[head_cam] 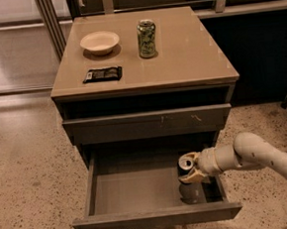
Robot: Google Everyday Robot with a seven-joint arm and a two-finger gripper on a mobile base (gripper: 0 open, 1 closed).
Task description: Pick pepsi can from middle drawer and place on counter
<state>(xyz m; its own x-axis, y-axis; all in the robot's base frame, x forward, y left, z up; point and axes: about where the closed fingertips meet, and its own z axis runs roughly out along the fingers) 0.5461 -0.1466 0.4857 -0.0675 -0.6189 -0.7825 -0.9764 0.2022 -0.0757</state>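
While the middle drawer [139,189] stands pulled open, the gripper [191,171] comes in from the right at its right end, fingers clamped around the pepsi can [185,163], which is upright inside the drawer. Up on the counter [188,58] are a green can [147,38], a bowl [99,42] and a dark packet [102,74].
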